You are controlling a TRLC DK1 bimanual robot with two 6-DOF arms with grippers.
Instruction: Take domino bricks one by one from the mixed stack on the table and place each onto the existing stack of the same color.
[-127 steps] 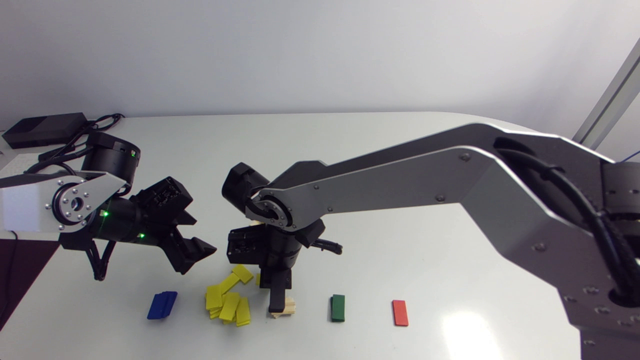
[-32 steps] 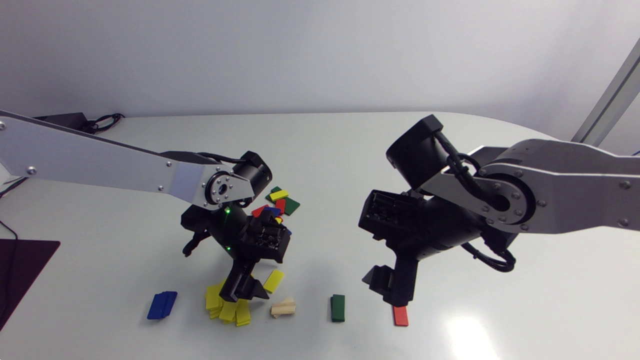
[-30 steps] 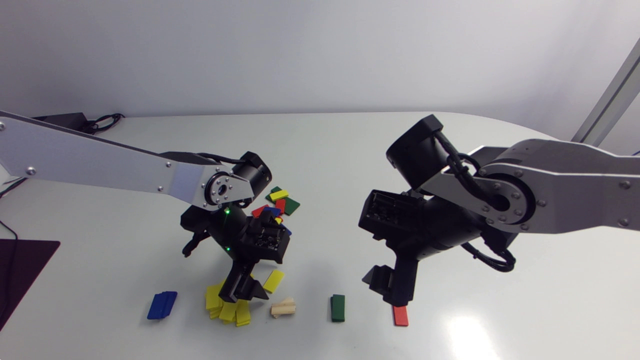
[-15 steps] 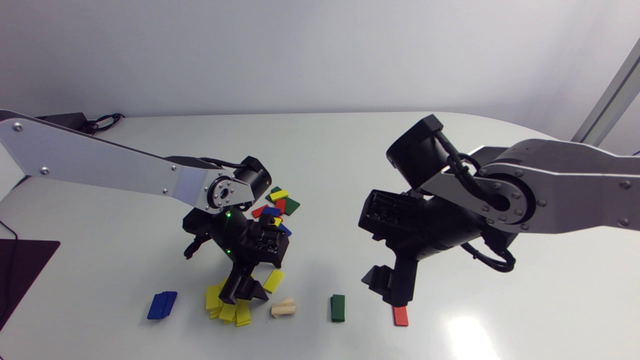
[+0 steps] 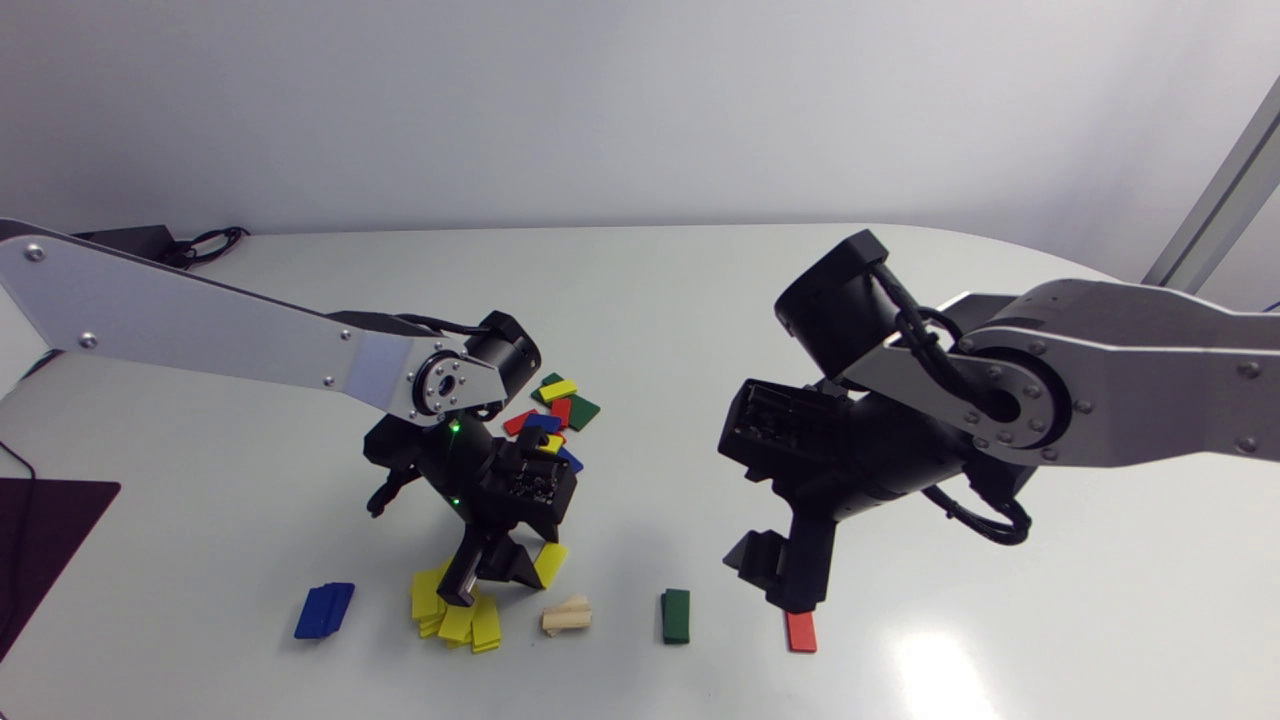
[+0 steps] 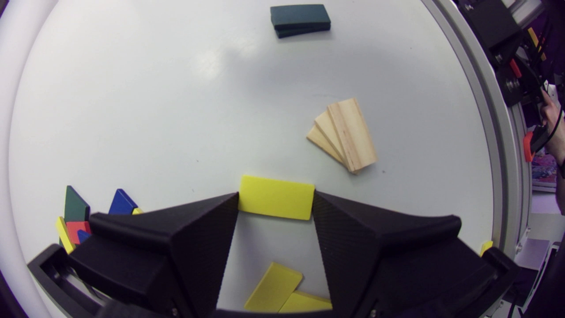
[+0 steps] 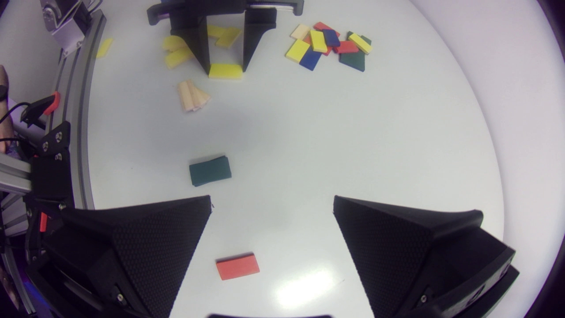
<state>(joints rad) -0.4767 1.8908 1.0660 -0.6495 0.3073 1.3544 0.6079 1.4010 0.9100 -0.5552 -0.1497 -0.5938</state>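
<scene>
My left gripper (image 6: 276, 199) is down at the table with a single yellow brick (image 6: 276, 197) between its fingertips, one finger against each short end. From above, that yellow brick (image 5: 550, 563) lies flat between the yellow stack (image 5: 455, 615) and the wooden stack (image 5: 567, 615). The mixed pile (image 5: 550, 415) sits behind my left gripper (image 5: 492, 582). My right gripper (image 7: 271, 212) hangs open over a lone red brick (image 7: 237, 266), with nothing between its fingers.
Along the front edge lie a blue stack (image 5: 324, 610), the green stack (image 5: 676, 615) and the red brick (image 5: 800, 632). A black box and cables (image 5: 150, 245) sit at the far left corner.
My left gripper's fingers have closed in onto the ends of the yellow brick. Earlier still, the left arm came in to the yellow stack and the right arm went from the wooden stack to the red brick.
</scene>
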